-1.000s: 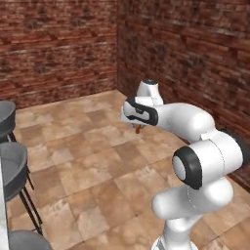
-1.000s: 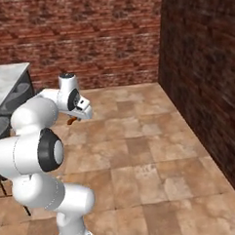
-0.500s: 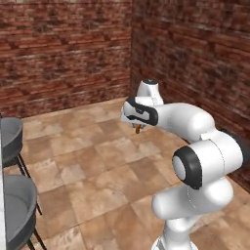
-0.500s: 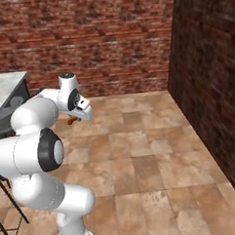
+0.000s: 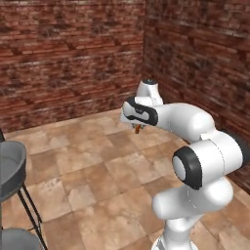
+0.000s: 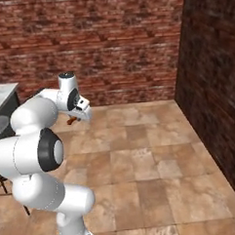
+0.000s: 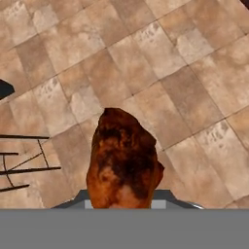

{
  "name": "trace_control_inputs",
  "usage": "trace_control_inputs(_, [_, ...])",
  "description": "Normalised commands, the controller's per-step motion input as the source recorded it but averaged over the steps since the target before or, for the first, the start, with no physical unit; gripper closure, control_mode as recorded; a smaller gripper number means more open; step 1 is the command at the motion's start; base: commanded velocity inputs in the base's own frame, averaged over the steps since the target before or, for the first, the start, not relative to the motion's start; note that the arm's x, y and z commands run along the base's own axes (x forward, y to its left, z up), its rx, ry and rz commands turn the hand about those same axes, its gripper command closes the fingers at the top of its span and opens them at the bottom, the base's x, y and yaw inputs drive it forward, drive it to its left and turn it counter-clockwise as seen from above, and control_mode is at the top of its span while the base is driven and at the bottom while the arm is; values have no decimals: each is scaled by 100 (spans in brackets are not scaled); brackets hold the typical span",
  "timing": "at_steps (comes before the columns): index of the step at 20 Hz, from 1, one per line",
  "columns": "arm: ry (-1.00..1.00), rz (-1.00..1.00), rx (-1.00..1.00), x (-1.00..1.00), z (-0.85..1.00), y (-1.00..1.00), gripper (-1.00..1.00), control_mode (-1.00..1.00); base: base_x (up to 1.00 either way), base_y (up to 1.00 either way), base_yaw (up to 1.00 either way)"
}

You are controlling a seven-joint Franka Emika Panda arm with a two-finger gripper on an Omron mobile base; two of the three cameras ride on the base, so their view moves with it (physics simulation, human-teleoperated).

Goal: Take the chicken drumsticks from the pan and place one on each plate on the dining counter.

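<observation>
My gripper (image 5: 138, 128) hangs high above the tiled floor, shut on a chicken drumstick (image 5: 138, 129), which pokes out orange-brown below the hand. From the other side the gripper (image 6: 73, 120) and its drumstick (image 6: 71, 122) show beside the arm's upper link. In the hand view the drumstick (image 7: 124, 160) stands close up, thick end forward, and hides the finger tips. A corner of the dining counter (image 6: 2, 92) shows at the left edge. The pan and the plates are out of view.
Round grey stools (image 5: 10, 166) stand at the left, and thin dark stool legs (image 7: 24, 168) show in the hand view. Brick walls (image 5: 73, 53) meet in a corner ahead. Brown floor tiles (image 6: 141, 157) spread out to the right.
The whole picture has shifted in both base views: the wall corner has slid right and the stools and counter towards the left edge, so the base has moved. The arm keeps its pose with the drumstick.
</observation>
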Motion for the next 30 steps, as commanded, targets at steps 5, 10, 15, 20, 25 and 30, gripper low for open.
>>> trace_control_inputs(5, [0, 0, 0, 0, 0, 0, 100, 100, 100, -5, 4])
trace_control_inputs(10, [0, 0, 0, 0, 0, 0, 100, 100, 100, -3, 10])
trace_control_inputs(15, [0, 0, 0, 0, 0, 0, 100, 100, 100, -2, 22])
trace_control_inputs(20, [0, 0, 0, 0, 0, 0, 100, 100, 100, -1, 32])
trace_control_inputs(25, [0, 0, 0, 0, 0, 0, 100, 100, 100, -1, 37])
trace_control_inputs(30, [0, 0, 0, 0, 0, 0, 100, 100, 98, -1, 49])
